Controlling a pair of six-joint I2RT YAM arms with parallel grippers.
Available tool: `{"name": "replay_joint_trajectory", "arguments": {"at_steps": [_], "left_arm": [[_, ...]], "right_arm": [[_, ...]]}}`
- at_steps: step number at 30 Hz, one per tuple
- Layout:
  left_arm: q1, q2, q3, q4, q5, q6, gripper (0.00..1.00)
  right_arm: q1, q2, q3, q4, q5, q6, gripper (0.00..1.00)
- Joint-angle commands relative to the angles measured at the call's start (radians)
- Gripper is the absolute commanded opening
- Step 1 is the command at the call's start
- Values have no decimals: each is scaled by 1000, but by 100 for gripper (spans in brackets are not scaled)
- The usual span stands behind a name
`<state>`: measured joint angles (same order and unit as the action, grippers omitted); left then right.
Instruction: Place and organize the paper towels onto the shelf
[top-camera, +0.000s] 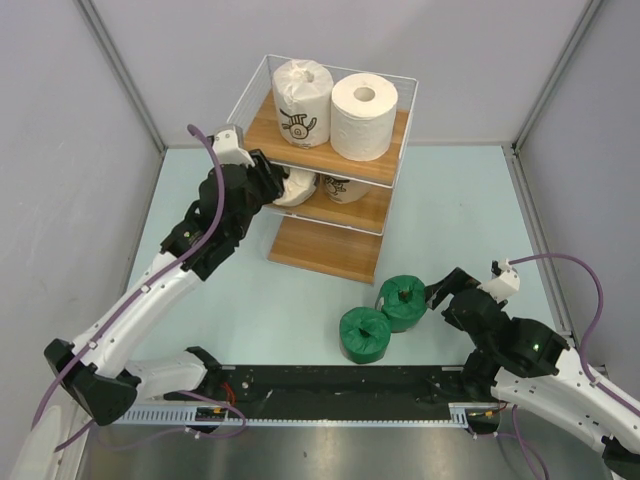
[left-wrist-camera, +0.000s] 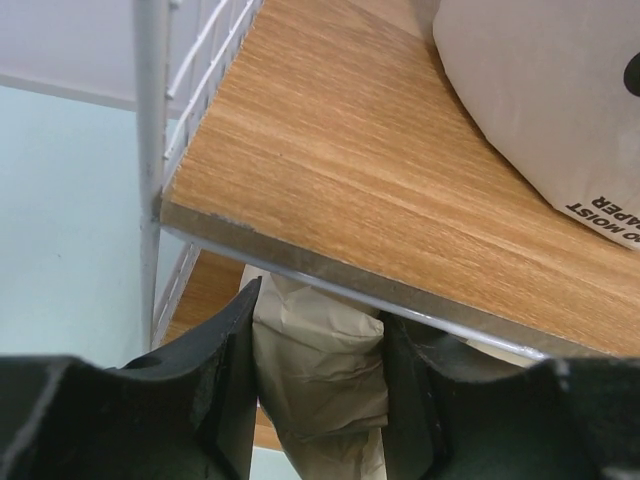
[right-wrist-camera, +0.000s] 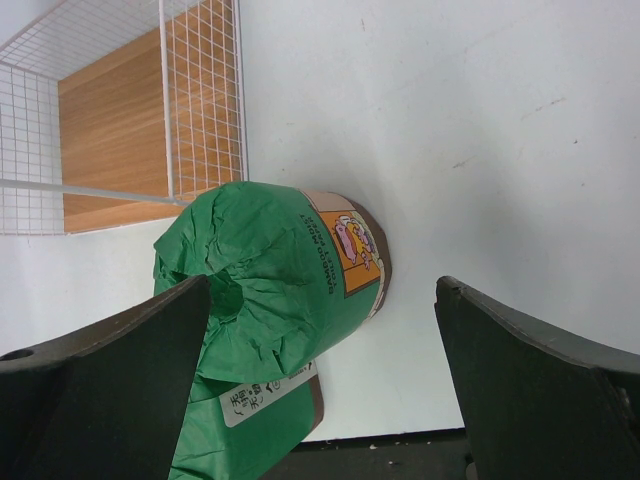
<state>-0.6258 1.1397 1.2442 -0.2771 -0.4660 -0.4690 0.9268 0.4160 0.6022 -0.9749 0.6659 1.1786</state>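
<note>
left tool (left-wrist-camera: 318, 310) clamps crinkled beige roll (left-wrist-camera: 320, 400) beneath smooth wooden board (left-wrist-camera: 340, 160).

- beige roll (left-wrist-camera: 315, 400), between the left gripper (left-wrist-camera: 318, 335) fingers: top hidden behind the shelf board (left-wrist-camera: 380, 180), base cut off.
- white-wrapped roll (left-wrist-camera: 560, 90), above-right of that gripper: cropped, print incomplete.
- green roll (right-wrist-camera: 260, 240), between the right gripper (right-wrist-camera: 322, 285) fingers: lettering too small to read.

Robotics lab cell, bare grey partition walls (top-camera: 70, 100), pale green table (top-camera: 240, 310), black mounting rail (top-camera: 340, 385) at its near edge

Bright even light, soft shadows (foreground perhaps blurred)
</note>
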Motion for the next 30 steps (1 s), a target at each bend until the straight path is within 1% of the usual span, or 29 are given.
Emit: {"name": "replay_joint_trajectory", "arguments": {"at_steps": [1, 7, 9, 11, 12, 14, 15, 17, 20, 30], "left_arm": [[8, 3, 28, 114, -10, -6, 45], [6, 14, -3, 136, -3, -29, 47], [8, 18, -6, 134, -3, -31, 52], [9, 22, -9, 136, -5, -30, 55], [9, 23, -11, 134, -3, -31, 62], [9, 28, -12, 131, -3, -37, 71], [8, 29, -12, 127, -3, -37, 78], [9, 23, -15, 124, -3, -43, 86], [9, 14, -23, 122, -10, -46, 93], [12, -58, -19, 111, -28, -37, 97]], "right_arm": [[3, 6, -7, -2, 34, 26, 100], [4, 4, -7, -4, 31, 29, 100], [3, 3, -5, -2, 31, 29, 100], [3, 4, -5, -2, 32, 29, 100], [3, 3, -5, -4, 31, 29, 100], [3, 4, -5, -4, 31, 29, 100], [3, 4, -7, -4, 32, 29, 100], [3, 4, -5, -4, 31, 29, 100], [3, 4, -7, -4, 31, 29, 100], [3, 9, -5, -1, 29, 29, 100]]}}
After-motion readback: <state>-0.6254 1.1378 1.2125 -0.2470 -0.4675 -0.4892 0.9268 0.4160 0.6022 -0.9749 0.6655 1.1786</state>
